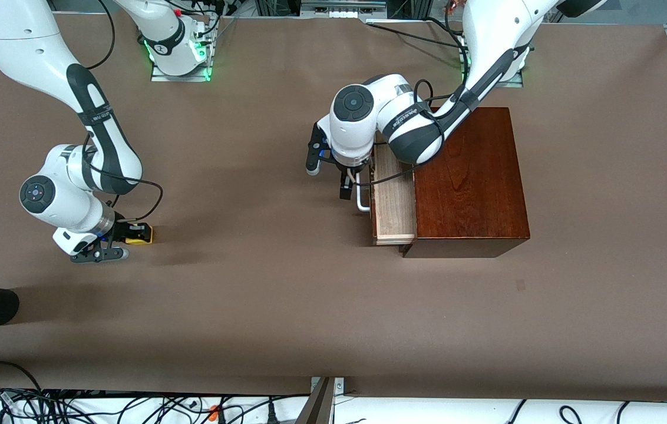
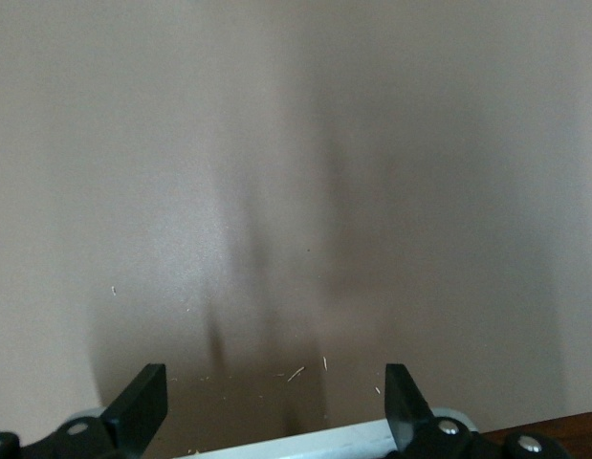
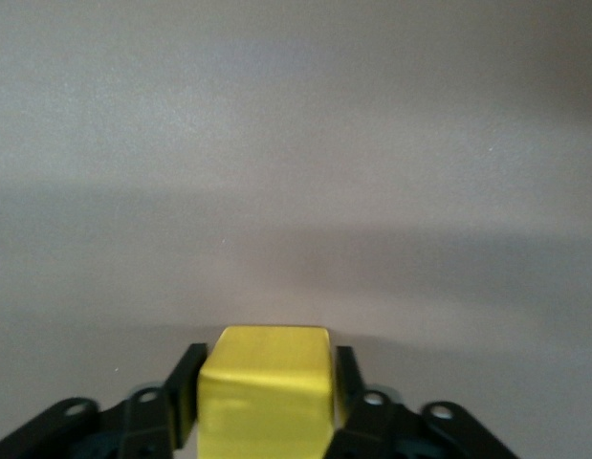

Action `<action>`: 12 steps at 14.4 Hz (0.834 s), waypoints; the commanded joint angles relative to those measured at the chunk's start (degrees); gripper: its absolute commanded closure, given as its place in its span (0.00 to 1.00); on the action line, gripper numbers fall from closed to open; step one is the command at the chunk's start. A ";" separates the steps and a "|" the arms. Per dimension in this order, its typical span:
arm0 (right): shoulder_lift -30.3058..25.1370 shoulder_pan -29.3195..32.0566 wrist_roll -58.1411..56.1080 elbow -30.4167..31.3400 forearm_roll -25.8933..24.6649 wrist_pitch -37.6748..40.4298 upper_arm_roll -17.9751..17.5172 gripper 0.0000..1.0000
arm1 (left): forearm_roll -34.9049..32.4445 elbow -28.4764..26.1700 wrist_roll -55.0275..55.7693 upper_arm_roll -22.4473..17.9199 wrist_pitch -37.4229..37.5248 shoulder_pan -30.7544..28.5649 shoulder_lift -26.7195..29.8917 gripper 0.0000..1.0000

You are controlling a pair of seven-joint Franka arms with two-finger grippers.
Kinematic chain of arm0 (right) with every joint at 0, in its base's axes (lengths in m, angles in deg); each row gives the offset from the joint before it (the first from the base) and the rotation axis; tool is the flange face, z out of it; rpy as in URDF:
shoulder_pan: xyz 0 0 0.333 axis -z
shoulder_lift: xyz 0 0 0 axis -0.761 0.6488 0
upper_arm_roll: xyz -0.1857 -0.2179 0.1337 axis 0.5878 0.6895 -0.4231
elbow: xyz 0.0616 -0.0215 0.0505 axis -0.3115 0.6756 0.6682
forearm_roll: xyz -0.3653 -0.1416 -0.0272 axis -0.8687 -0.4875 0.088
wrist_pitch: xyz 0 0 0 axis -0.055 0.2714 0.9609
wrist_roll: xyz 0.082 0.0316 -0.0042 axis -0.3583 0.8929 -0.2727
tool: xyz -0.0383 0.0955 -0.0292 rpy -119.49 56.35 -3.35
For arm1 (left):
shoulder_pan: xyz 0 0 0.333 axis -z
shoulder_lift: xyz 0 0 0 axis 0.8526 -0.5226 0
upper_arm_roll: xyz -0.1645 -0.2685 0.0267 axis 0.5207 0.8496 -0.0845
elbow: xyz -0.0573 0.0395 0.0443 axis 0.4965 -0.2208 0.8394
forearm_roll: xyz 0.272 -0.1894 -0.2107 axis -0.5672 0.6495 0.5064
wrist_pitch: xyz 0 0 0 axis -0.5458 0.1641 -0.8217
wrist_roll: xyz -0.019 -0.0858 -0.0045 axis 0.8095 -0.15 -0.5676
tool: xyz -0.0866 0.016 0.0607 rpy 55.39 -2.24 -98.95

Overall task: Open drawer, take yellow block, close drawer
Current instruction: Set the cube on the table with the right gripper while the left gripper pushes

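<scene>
right pincer (image 1: 127,237) is down at the counter (image 1: 263,282) toward the right arm's end, with the block (image 3: 265,387) sitting right between its fingers (image 3: 186,382); in the right wrist view the fingers hug both sides of the block, but can't tell if they're actually squeezing it or just loose around it; block looks to be resting on the counter, well away from the box (image 1: 469,182)

left pincer (image 1: 350,187) is over by the drawer (image 1: 393,200), right at the white handle (image 1: 362,197); its fingers (image 2: 142,402) stand wide apart in the left wrist view, with the white bar (image 2: 324,442) running across between them at the base, not clamped on anything; drawer is pulled partway out of the box toward the right arm's end, pale wood inside showing, sitting just under the left wrist
</scene>
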 commanded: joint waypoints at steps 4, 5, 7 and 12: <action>-7.63 0.78 0.11 -0.06 0.08 3.13 -0.34 0.00 | -2.41 -1.73 -5.27 0.40 3.01 -4.29 1.48 0.00; -10.36 0.87 0.02 -0.06 0.17 4.98 -0.34 0.00 | -2.41 -1.55 -5.27 0.40 4.42 -4.38 1.66 0.00; -16.07 0.96 -0.59 0.12 0.08 6.65 -0.34 0.00 | -2.32 -1.55 -5.18 0.40 6.01 -5.35 1.93 0.00; -28.22 0.87 3.27 -3.99 0.60 28.34 -0.87 0.00 | -2.23 -1.38 -5.27 0.58 8.82 -7.02 2.89 0.00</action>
